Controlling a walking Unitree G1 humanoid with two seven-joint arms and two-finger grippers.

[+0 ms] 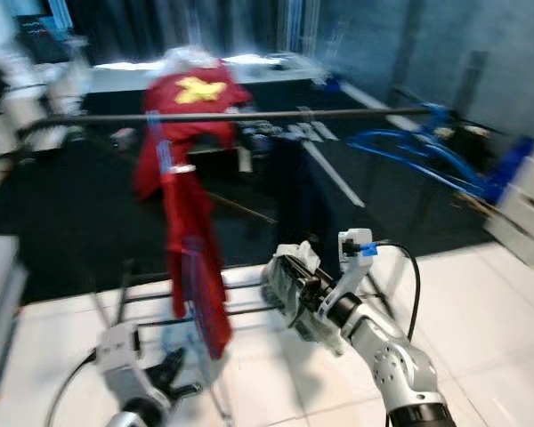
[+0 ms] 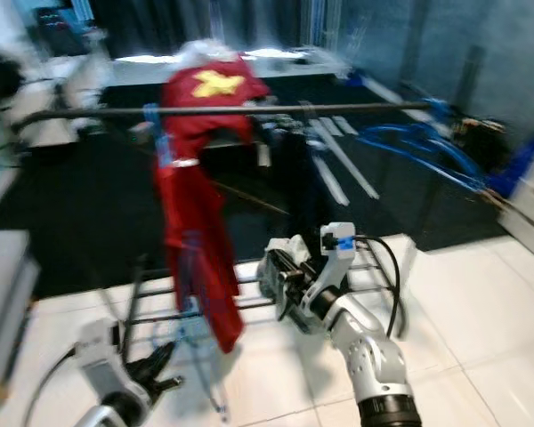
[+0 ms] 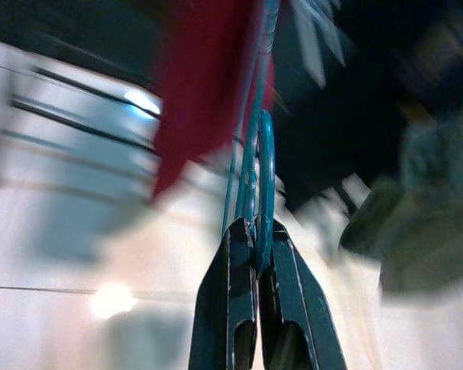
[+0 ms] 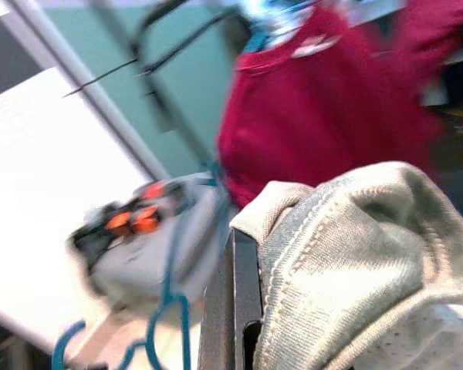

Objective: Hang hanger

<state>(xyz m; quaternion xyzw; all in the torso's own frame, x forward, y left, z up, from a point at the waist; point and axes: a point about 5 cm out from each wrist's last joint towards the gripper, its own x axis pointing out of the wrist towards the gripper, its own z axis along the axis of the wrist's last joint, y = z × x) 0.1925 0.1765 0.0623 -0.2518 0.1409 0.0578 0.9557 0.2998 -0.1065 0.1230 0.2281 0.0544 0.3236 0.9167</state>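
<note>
A black rail [image 1: 338,113] of a clothes rack runs across the view. From it a red garment [image 1: 191,213] hangs on a blue hanger [image 1: 156,133]. Low at the left, my left gripper [image 1: 173,369] is shut on the wire of a second blue hanger [image 3: 264,169], which rises beside the red cloth's lower end. My right gripper [image 1: 289,285] is held out towards the rack's lower bars. It is wrapped in a pale grey-white garment [image 4: 355,254]; one black finger [image 4: 239,308] shows beside the cloth. All views are blurred.
The rack's lower bars [image 1: 249,310] stand on white tiles [image 1: 481,311] just ahead. Beyond is a dark floor with blue hangers [image 1: 418,151] at the right. White boxes [image 1: 529,205] sit at the right edge, and tables [image 1: 249,67] stand at the back.
</note>
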